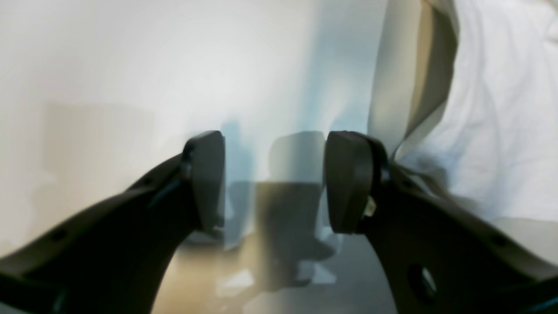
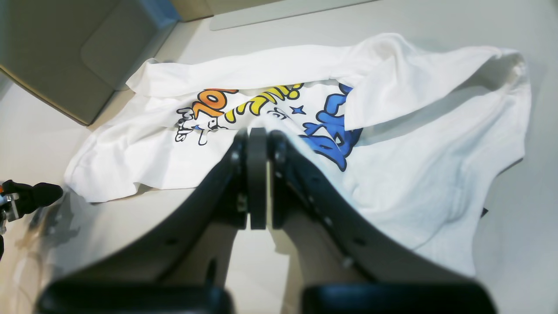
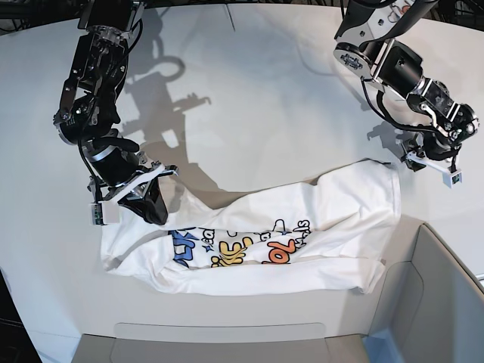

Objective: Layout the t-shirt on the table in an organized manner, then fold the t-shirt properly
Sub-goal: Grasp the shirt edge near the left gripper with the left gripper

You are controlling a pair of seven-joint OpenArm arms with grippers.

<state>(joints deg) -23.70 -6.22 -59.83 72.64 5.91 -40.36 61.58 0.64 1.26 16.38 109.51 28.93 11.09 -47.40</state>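
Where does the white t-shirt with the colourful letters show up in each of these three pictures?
Left wrist view: t-shirt, plain white cloth at the right edge, print not visible.
Right wrist view: fills the middle, print above the closed right gripper.
Base view: lower middle, on the table.
Shared landmark: the grey bin beside the shirt.

Grey-white plastic bin (image 3: 423, 302) at the near edge

Its smooth rim runs from six o'clock round to four o'clock, with rounded corners and a pale bluish tint at one corner.

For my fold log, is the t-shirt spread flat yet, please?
Not yet: the t-shirt lies bunched on the table, one edge flopped over its print.
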